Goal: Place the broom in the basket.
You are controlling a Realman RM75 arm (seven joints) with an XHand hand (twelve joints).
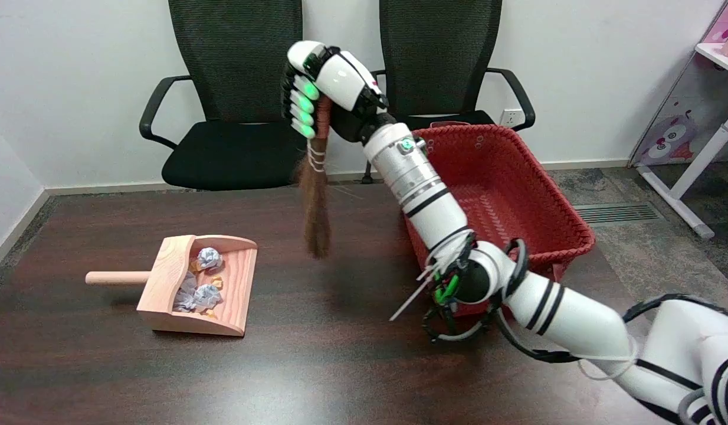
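Note:
My right hand (pixel 325 85) is raised high above the middle of the table, its fingers wrapped around the handle of a small brown broom (pixel 315 203). The bristles hang straight down, their tips just above the dark tabletop. The red woven basket (pixel 517 177) sits at the table's right side, to the right of the hand and broom, with my forearm crossing in front of its left wall. The basket's inside looks empty where it shows.
A wooden dustpan (pixel 196 283) holding several crumpled paper bits lies on the table's left, handle pointing left. Two black office chairs (pixel 234 118) stand behind the table. A white shelf unit (pixel 712 118) is at the far right.

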